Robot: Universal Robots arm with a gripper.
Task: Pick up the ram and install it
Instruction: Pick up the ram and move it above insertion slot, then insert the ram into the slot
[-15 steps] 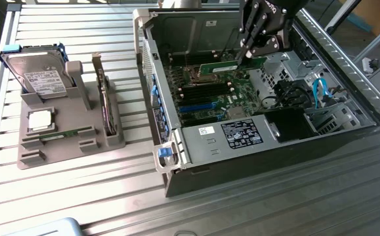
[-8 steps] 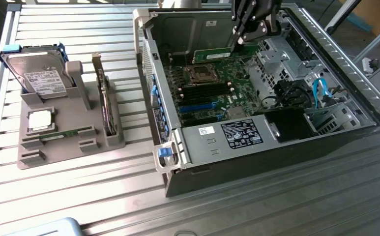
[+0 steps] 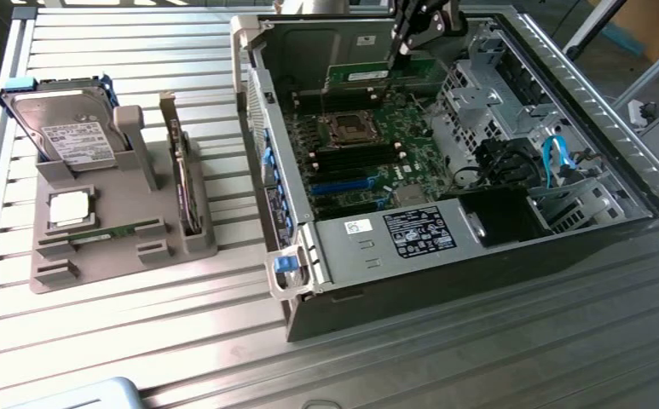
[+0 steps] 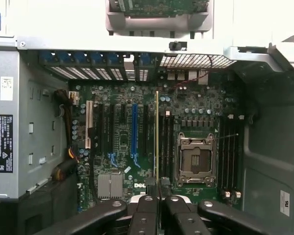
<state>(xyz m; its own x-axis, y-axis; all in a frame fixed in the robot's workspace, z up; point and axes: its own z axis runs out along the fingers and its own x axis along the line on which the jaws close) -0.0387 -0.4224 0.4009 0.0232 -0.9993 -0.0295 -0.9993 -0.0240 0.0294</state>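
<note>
1. At the exterior view's left, a gray fixture (image 3: 101, 256) carries a hard drive (image 3: 73, 136) and an upright expansion card (image 3: 176, 170). Both are well apart from the work and pose no hazard.
2. Next comes the open computer case (image 3: 295, 256), its motherboard (image 3: 414, 136) exposed.
3. Above the board, the gripper (image 3: 401, 53) (image 4: 158, 188) is clenched on the ram (image 3: 380, 77) (image 4: 157, 137), which hangs clear of the board, not yet seated.
4. In the wrist view the stick's edge runs parallel to the black memory slots (image 4: 167, 147), but lies between them and the blue expansion slot (image 4: 134, 129). Pressed down off-line, it would likely strike the slot wall or the board.
5. Notch direction and latch positions cannot be told. A reversed stick or closed latches would probably block seating.
6. The open CPU socket (image 4: 195, 159) sits just beside those slots, so a slip could damage it.
7. At the exterior view's right, a blue cable (image 3: 551, 158) lies well apart.
</note>
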